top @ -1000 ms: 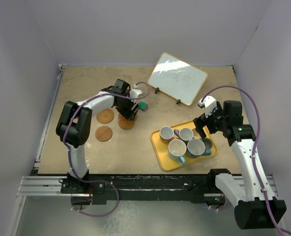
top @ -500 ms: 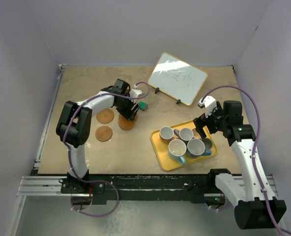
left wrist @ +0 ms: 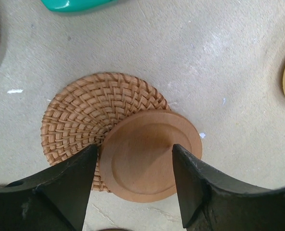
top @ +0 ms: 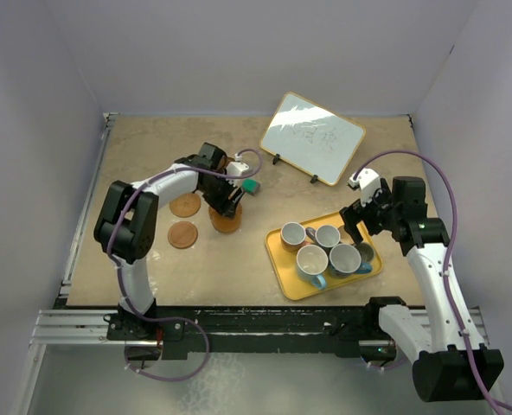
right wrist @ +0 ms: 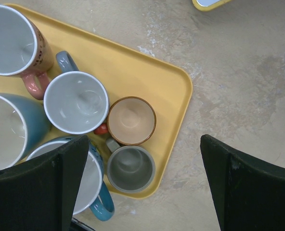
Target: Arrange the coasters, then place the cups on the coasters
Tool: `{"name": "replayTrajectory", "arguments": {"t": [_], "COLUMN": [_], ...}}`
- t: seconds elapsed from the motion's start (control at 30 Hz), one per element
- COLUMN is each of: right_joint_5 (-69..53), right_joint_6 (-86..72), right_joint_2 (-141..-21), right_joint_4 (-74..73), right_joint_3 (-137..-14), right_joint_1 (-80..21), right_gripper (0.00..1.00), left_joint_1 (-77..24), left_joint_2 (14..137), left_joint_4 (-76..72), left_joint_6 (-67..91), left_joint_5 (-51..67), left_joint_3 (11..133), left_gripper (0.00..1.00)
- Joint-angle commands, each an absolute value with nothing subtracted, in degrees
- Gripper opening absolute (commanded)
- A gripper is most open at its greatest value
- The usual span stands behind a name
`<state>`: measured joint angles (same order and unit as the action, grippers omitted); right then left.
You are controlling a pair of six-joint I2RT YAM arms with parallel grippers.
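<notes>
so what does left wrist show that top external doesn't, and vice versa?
Left wrist only: the stack is a smooth wooden coaster lying off-centre on a woven coaster, left end effector open over it. Top external only: cups, whiteboard, right arm. Both: teal block, edge of the yellow tray.
</notes>
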<state>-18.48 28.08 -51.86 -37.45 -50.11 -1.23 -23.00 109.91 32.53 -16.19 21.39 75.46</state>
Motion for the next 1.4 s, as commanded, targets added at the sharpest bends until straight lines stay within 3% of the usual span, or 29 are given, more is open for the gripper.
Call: {"name": "replayTrajectory", "arguments": {"t": [0.0, 0.73, 1.37], "right_joint_5": [-17.67, -17.68, -17.55], "right_joint_6": [28.85, 29.05, 29.29], "right_joint_2": [-51.94, -52.38, -53.61], "right_joint_4": [-37.27, -37.50, -38.08], "right_joint_3": [-49.84, -49.75, -50.06], "right_joint_1": [-1.49, -1.49, -1.49], "right_gripper": [1.00, 1.00, 1.00], "left_joint_1": [-22.87, -28.52, -32.48], "left_joint_2": [106.33, 108.13, 99.20], "left_joint_4": [33.17, 38.00, 42.76], "left_joint_6": [-18.35, -26.80, -47.24], "left_joint_5": [24.38, 28.16, 34.96], "left_joint_3": [74.39, 76.23, 67.16], "left_gripper": [0.60, 0.59, 0.52]}}
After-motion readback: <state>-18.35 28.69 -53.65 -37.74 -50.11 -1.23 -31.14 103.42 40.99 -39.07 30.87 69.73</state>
